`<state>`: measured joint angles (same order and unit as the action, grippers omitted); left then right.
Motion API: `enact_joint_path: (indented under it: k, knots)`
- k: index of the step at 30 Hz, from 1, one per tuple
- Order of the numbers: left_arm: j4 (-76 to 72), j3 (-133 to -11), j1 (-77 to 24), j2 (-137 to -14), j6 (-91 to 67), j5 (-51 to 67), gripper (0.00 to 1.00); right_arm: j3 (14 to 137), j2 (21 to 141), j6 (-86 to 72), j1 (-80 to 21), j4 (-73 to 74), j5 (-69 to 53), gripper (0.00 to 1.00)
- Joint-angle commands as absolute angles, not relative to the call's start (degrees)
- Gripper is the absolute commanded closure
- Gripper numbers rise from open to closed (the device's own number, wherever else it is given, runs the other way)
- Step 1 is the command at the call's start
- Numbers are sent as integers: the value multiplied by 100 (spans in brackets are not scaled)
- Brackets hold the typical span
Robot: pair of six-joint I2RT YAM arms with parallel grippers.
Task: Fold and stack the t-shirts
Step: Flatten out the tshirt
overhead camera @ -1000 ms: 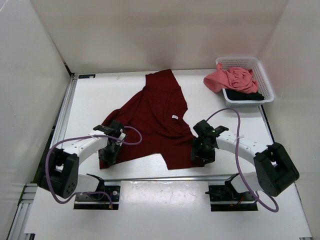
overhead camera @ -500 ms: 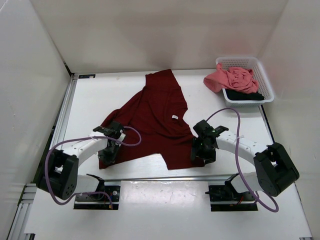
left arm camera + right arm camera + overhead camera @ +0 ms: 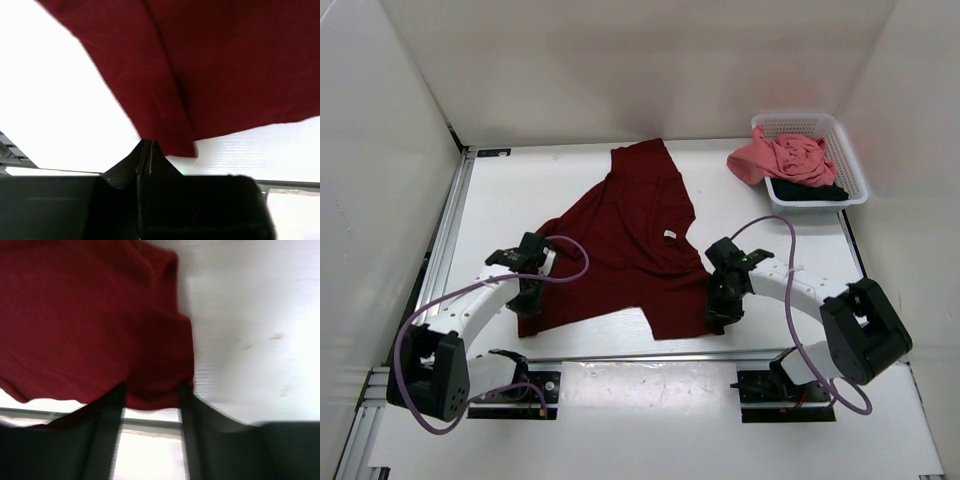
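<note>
Softly wrinkled maroon t-shirt (image 3: 630,250): left pincer (image 3: 148,143) shut and empty just above it, right pincer (image 3: 151,390) parted astride the edge.

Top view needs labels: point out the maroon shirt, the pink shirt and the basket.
maroon shirt (image 3: 630,245), top view, chest area
pink shirt (image 3: 785,158), top view, bunched middle
basket (image 3: 805,118), top view, far rim

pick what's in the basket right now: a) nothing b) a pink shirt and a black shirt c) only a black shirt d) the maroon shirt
b, the pink shirt is heaped in the basket over the black shirt, while the maroon shirt lies out on the table.
</note>
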<state>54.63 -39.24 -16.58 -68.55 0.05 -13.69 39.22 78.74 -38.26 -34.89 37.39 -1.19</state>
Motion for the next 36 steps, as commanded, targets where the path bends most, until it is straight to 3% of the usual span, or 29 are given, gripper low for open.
enact_joint_path:
  k: [1,2,3,4,9,12,13,15,16,19,20,22,24,28,30,33,36]
  knots:
    - [5520,-4157,-1372,-6627,0,-1327,90,3718,8366,-3779,-3472,3209,-903,58]
    - [5572,-4157,-1301,-6540,0,-1327,90,3718,8367,-3832,-3472,3208,-1018,71]
    - [5572,-4157,-1170,-6435,0,-1388,90,3648,8367,-3832,-3472,3138,-1072,91]
    - [5572,-4157,-1082,-6373,0,-1450,90,3569,8298,-3928,-3411,3138,-1072,100]
    - [5090,-4480,-170,-6433,0,-1293,90,3874,8024,-3798,-2656,2883,-1389,100]
    - [4904,-5550,253,-7476,0,-521,90,5619,8725,-3394,-2076,3022,-1563,100]
    - [4974,-6834,490,-8271,0,-327,90,7278,9406,-3297,-1822,3598,-1564,100]
    - [5272,-8525,693,-9084,0,288,90,9288,10461,-3164,-1549,4312,-1346,100]
    - [5604,-10440,868,-9810,0,377,90,11378,10764,-3164,-1477,4646,-1232,100]
    - [5548,-13645,975,-10606,0,264,90,14280,11320,-3278,-1231,5115,-1011,100]
    - [5302,-13945,976,-10608,0,168,90,14387,11233,-3331,-1178,4793,-915,100]
    - [4600,-13774,976,-10224,0,-61,90,13759,10305,-3437,-1011,4169,-599,100]
    - [4008,-12940,976,-9660,0,-62,90,12020,9197,-3585,-871,3114,-545,100]
    - [4227,-11483,696,-9098,0,210,90,10848,8623,-3586,-948,3199,-1044,100]
    - [4411,-10357,-24,-8711,0,177,90,10121,8429,-3586,-1326,3260,-1203,100]
    - [4614,-9248,-1035,-8359,0,70,81,9475,8183,-3586,-1827,3261,-1099,100]
    - [4666,-8728,-1520,-8139,0,18,63,10078,8287,-3516,-2476,3208,-959,100]
